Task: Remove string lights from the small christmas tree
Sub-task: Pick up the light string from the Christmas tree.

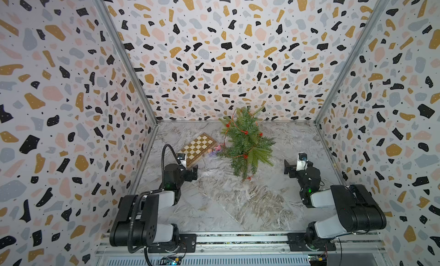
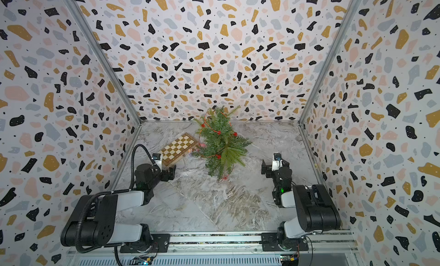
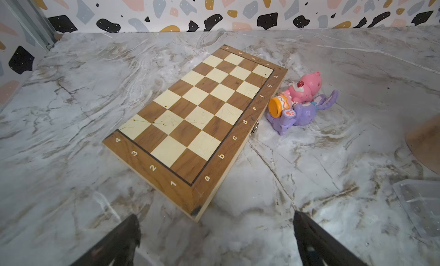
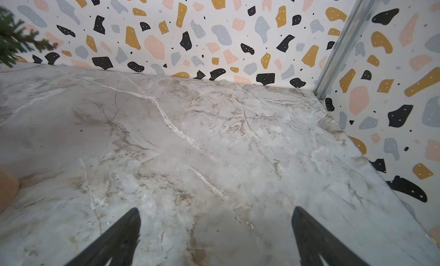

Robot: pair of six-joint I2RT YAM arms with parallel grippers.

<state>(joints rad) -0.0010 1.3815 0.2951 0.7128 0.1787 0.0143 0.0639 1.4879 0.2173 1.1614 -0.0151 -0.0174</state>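
Mid-table the small christmas tree (image 1: 246, 143) stands beside a folded chessboard (image 1: 198, 146), string lights (image 1: 245, 132) wound through its branches; left gripper (image 3: 215, 219) and right gripper (image 4: 215, 214) both spread wide, holding nothing; clear plastic container (image 3: 416, 200), contents indiscernible.

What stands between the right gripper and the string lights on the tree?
Nothing visible does. Only bare table lies between the open right gripper and the small christmas tree; the string lights wind around its branches, partly among the needles.

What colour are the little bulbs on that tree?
Red, on the string lights; clearest in a top view.
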